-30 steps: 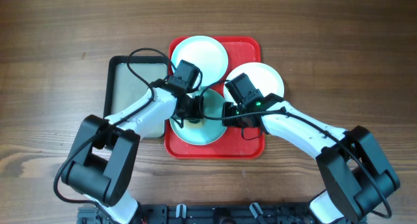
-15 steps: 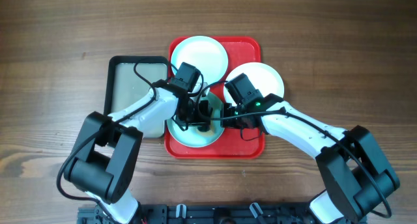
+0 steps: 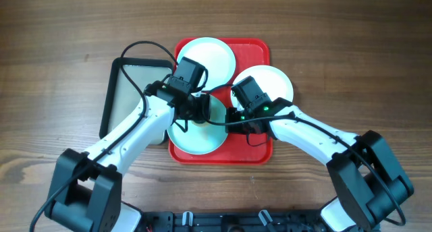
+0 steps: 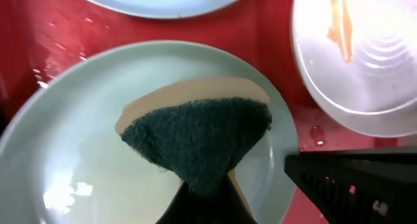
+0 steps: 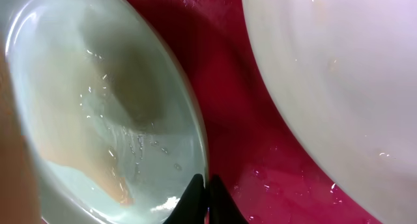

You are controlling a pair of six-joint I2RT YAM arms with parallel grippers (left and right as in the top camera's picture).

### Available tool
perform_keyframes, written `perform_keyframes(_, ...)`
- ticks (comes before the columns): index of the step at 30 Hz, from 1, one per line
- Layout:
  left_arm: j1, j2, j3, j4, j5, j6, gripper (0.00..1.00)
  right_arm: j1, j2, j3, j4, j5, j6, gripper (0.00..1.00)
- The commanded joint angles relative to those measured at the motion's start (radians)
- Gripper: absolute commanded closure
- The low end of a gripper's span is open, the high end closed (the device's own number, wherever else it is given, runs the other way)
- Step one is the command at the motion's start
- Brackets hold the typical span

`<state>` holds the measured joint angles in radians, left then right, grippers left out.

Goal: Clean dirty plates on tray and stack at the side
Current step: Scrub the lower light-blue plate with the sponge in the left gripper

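The red tray (image 3: 260, 50) holds a white plate (image 3: 206, 55) at the back, and a white plate (image 3: 270, 80) with an orange smear (image 4: 339, 25) overlaps its right rim. A mint-blue plate (image 3: 192, 137) lies at the tray's front, wet with brownish residue (image 5: 98, 107). My left gripper (image 3: 194, 109) is shut on a green-and-tan sponge (image 4: 195, 139) and holds it above this front plate (image 4: 65, 152). My right gripper (image 5: 207, 193) is shut on the plate's right rim (image 3: 231, 117).
A black-rimmed basin (image 3: 128, 80) lies left of the tray, now skewed, partly under my left arm. Water drops lie on the tray floor (image 5: 228, 87). Bare wooden table (image 3: 351, 43) surrounds everything.
My left arm has swung and the sponge lifted off the front plate. The plate has shifted slightly left. The basin now looks skewed. The right gripper has stayed on the rim.
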<state>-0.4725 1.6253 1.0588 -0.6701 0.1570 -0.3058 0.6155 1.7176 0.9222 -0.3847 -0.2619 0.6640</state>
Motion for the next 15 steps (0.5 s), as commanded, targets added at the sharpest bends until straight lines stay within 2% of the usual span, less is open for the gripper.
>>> perform_keyframes(1,-0.008,0.011,-0.008,0.003,0.063,0.002,0.96,0.010,0.011,0.011,-0.010,-0.026,-0.010,0.96)
perform_keyframes(5,0.000,-0.014,-0.002,0.008,0.034,0.010,0.96,0.005,0.008,0.013,-0.035,-0.016,-0.010,0.96)
perform_keyframes(8,0.034,-0.108,0.013,0.007,-0.108,0.009,0.96,-0.002,-0.011,0.015,-0.082,0.004,-0.008,0.96)
perform_keyframes(11,0.110,-0.185,0.013,-0.023,-0.193,0.010,0.96,-0.002,-0.038,0.023,-0.114,0.059,-0.008,0.96)
perform_keyframes(15,0.198,-0.166,-0.011,-0.090,-0.229,0.014,0.96,-0.002,-0.040,0.023,-0.122,0.064,-0.010,0.96)
